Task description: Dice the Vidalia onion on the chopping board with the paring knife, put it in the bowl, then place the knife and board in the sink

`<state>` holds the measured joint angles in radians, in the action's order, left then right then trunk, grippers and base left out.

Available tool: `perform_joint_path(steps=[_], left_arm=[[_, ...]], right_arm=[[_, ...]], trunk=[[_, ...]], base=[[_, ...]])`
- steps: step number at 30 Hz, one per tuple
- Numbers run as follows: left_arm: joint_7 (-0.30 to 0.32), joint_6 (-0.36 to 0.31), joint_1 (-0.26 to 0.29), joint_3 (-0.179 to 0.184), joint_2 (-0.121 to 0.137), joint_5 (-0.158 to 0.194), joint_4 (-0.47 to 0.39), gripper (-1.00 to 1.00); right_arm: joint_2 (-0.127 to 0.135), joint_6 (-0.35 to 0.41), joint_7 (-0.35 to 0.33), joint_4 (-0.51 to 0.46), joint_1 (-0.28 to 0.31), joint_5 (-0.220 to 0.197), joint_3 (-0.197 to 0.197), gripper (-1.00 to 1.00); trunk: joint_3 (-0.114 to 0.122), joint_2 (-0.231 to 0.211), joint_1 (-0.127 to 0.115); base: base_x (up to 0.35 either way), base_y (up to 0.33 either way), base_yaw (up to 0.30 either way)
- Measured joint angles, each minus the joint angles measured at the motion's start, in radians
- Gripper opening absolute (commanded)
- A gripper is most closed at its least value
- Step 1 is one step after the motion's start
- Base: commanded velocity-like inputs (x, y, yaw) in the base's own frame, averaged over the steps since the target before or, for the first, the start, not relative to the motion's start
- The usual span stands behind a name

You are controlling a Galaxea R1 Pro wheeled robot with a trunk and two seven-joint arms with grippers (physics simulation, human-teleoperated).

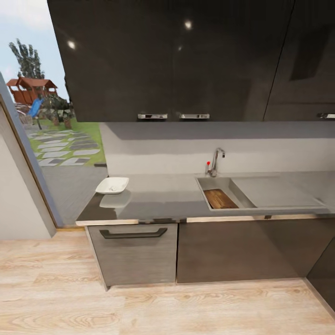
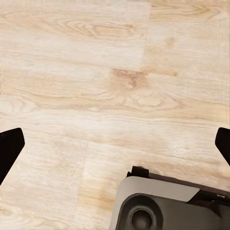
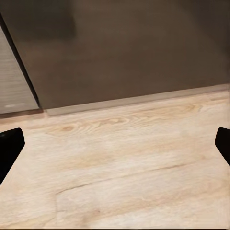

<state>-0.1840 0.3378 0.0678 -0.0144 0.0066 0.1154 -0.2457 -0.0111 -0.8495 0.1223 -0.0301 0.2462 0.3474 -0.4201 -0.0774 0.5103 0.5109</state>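
**Both hands wide and empty over the floor; board already in the sink**

The left hand (image 2: 115, 143) hangs spread wide, its two dark fingertips (image 2: 9, 148) at opposite edges of the left wrist view with nothing between them. Under it lies the light wood floor (image 2: 96, 72), and close beside it sits a grey rounded part of the robot's base (image 2: 158, 206).

The right hand (image 3: 115, 143) is equally wide and holds nothing, one fingertip (image 3: 9, 146) showing at each edge of its view. Beneath it is the same floor, and just beyond it rise the dark cabinet fronts (image 3: 124, 48), meeting the boards at a pale plinth strip.

Farther out, in the head view, the grey table (image 1: 158, 200) runs above those cabinets. Set into it is the sink (image 1: 204, 186), with its drainboard (image 1: 274, 190) alongside and the chrome tap (image 1: 216, 160) with a red knob behind. The chopping board (image 1: 219, 199) lies inside the basin. Well apart from the sink, at the table's window end, sits the white bowl (image 1: 112, 185); small pale bits seem to lie in it, too small to identify. Glossy dark wall cabinets (image 1: 177, 60) hang above. The knife cannot be made out.
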Motion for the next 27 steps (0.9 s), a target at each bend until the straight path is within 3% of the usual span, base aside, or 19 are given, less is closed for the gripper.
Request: perform_joint_path(steps=[3, 6, 9, 12, 14, 17, 22, 24, 26, 27], left_arm=[[0.0, -0.003, 0.0, 0.004, 0.0, 0.002, 0.018, 1.0], [0.0, -0.006, 0.0, 0.006, -0.002, 0.003, 0.093, 1.0], [0.001, -0.004, -0.001, 0.005, -0.004, 0.003, 0.238, 1.0], [0.009, -0.007, -0.002, 0.006, -0.003, 0.004, 0.292, 1.0], [0.013, -0.007, -0.002, 0.005, 0.005, 0.006, 0.308, 1.0], [0.014, -0.007, -0.002, 0.003, 0.016, 0.011, 0.313, 1.0], [0.014, -0.008, -0.002, 0.002, 0.001, 0.018, 0.314, 1.0], [0.013, -0.008, -0.002, 0.001, -0.005, 0.019, 0.314, 1.0], [0.014, -0.008, -0.002, 0.001, -0.007, 0.02, 0.314, 1.0], [0.014, -0.008, -0.002, 0.001, -0.007, 0.02, 0.314, 1.0]], right_arm=[[0.018, 0.005, 0.002, 0.005, 0.0, -0.002, -0.001, 1.0], [0.034, 0.034, 0.003, 0.009, -0.002, -0.003, 0.0, 1.0], [0.04, 0.168, 0.002, 0.01, -0.023, -0.003, 0.002, 1.0], [0.04, 0.297, 0.0, 0.011, -0.046, -0.003, 0.003, 1.0], [0.04, 0.357, -0.001, 0.011, -0.079, -0.003, 0.003, 1.0], [0.034, 0.388, -0.003, 0.011, -0.151, -0.005, 0.002, 1.0], [0.024, 0.427, -0.04, 0.014, -0.241, -0.005, 0.003, 1.0], [0.023, 0.509, -0.063, 0.015, -0.258, -0.006, 0.003, 1.0], [0.025, 0.645, -0.076, 0.012, -0.269, -0.007, -0.003, 1.0], [0.025, 0.668, -0.077, 0.011, -0.27, -0.011, -0.008, 1.0]], trunk=[[0.0, 0.0, 0.0], [0.0, 0.0, 0.0], [0.0, 0.0, 0.0], [0.0, 0.0, 0.0], [0.0, 0.0, 0.0], [0.0, 0.0, 0.0], [0.0, 0.0, 0.0], [0.0, 0.0, 0.0], [0.0, 0.0, 0.0], [0.0, 0.0, 0.0]], base=[[0.0, 0.0, 0.0], [0.0, 0.0, 0.0], [0.0, 0.0, 0.0], [0.0, 0.0, 0.0], [0.0, 0.0, 0.0], [0.0, 0.0, 0.0], [0.0, 0.0, 0.0], [0.0, 0.0, 0.0], [0.0, 0.0, 0.0], [0.0, 0.0, 0.0]])
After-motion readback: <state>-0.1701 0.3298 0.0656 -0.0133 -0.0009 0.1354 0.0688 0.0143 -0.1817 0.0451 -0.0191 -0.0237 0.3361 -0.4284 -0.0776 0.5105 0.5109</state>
